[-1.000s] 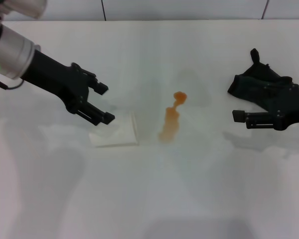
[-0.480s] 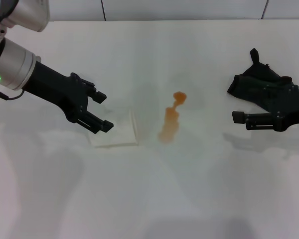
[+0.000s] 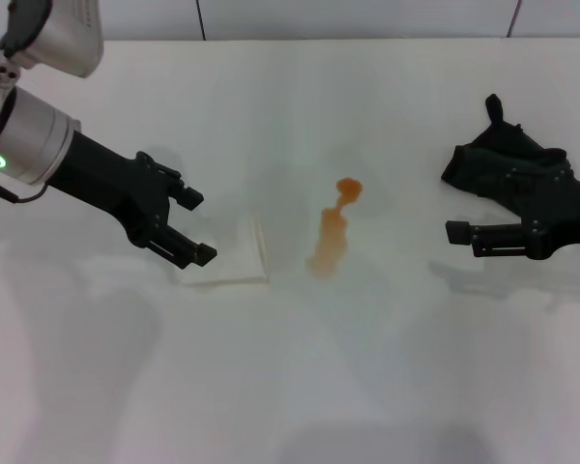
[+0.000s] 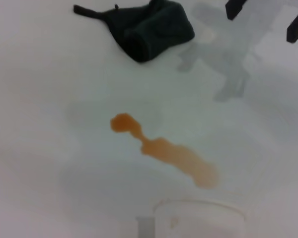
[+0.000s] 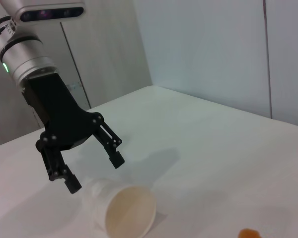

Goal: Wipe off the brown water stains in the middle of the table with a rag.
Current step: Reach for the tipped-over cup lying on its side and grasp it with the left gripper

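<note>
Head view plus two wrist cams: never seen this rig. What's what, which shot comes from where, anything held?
It is a two-armed robot working at a white table. The head view looks down from the robot's head; the other two pictures come from cameras on each wrist.

The left gripper hangs with open jaws just above a pale paper cup lying on its side. The right wrist view shows the same pair from across the table. The right gripper sits at the right edge, beside the black rag; its jaws look open and hold nothing.

Between them lie the brown water stains, an orange-brown streak with a blob at one end. The left wrist view shows the streak with the rag beyond it. Nothing is held, and the stain is not yet wiped.
</note>
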Robot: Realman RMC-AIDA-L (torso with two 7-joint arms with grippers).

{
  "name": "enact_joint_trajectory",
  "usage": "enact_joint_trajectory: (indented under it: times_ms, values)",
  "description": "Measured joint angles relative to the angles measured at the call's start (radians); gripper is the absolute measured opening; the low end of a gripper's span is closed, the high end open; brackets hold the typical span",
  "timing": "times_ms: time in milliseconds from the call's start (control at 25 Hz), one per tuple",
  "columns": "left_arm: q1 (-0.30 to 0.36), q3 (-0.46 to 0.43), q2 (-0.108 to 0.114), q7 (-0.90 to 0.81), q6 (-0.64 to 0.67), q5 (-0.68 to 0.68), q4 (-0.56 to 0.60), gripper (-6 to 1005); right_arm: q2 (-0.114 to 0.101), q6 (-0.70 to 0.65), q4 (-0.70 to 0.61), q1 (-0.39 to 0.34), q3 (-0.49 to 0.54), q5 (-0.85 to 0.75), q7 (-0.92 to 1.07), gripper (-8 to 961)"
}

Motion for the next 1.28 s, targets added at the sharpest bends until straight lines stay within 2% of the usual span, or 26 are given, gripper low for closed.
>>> enact_joint_trajectory:
  times_ms: [840, 1280]
  values:
    - [-0.016, 0.0, -0.001, 0.004, -0.061, 0.044, 0.022, 870, 0.002, -0.001, -0.001, 0.0, -0.01, 0.0, 0.01, 853]
    - [-0.026, 0.0, -0.006, 0.005, -0.097, 0.06, 0.071, 869, 0.002, 0.001, -0.003, 0.0, -0.01, 0.0, 0.012, 853]
